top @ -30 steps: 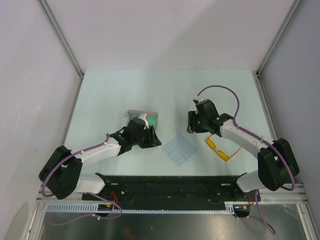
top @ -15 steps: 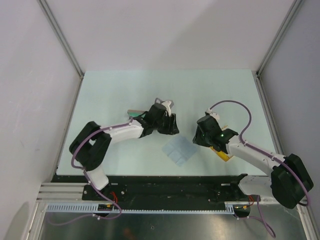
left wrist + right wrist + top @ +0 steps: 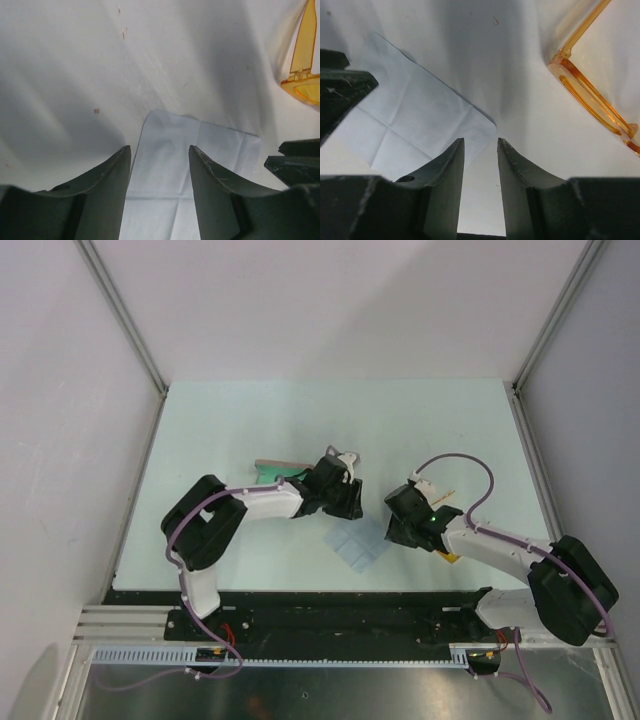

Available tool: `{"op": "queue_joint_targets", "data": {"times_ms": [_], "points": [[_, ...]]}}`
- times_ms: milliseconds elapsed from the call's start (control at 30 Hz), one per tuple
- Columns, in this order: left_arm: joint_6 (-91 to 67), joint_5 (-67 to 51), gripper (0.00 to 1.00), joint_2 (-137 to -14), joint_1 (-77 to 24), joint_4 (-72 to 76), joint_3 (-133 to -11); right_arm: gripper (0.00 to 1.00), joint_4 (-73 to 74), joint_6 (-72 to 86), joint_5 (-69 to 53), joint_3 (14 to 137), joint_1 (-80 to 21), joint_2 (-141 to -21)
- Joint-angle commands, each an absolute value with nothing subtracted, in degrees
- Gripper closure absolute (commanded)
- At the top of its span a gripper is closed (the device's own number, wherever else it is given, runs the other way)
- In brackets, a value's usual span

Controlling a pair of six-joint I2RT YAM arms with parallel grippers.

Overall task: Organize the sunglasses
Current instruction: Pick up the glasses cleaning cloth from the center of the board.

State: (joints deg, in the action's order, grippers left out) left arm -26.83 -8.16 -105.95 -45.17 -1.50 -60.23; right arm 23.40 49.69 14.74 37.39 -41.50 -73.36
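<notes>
The left tool [image 3: 160, 150] has its jaws spread with nothing between them, poised over a corner of the pale blue cloth [image 3: 200, 150]; whether it touches the cloth cannot be told. The right tool [image 3: 480, 142] has its jaws narrowly apart and empty, at the cloth's opposite corner. The sunglasses [image 3: 590, 95] lie on the table [image 3: 250, 420] just beside the right tool, unheld.

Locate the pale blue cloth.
Top view: the pale blue cloth lies flat on the table, between both arms' jaws, the sunglasses just to its right.
</notes>
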Motion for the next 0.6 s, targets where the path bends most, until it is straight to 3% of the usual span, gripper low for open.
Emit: {"op": "queue_joint_targets", "data": {"times_ms": [0,200,433,567], "points": [[-24.52,-6.07,0.44,-107.14,-45.53,2.72,-62.84,0.63,21.27,51.77,17.05,36.3,-42.01,-74.09],[-24.17,-5.36,0.44,-109.24,-45.53,4.31,-63.89,0.63,19.96,52.47,17.14,35.33,-42.01,-74.97],[-24.52,-6.94,0.57,-111.8,-45.62,4.48,-64.34,0.63,17.32,51.59,15.91,34.98,-40.7,-76.11],[-24.52,-7.03,0.57,-111.01,-45.62,4.48,-62.67,0.64,16.35,50.8,14.94,34.98,-39.99,-76.73]]}}
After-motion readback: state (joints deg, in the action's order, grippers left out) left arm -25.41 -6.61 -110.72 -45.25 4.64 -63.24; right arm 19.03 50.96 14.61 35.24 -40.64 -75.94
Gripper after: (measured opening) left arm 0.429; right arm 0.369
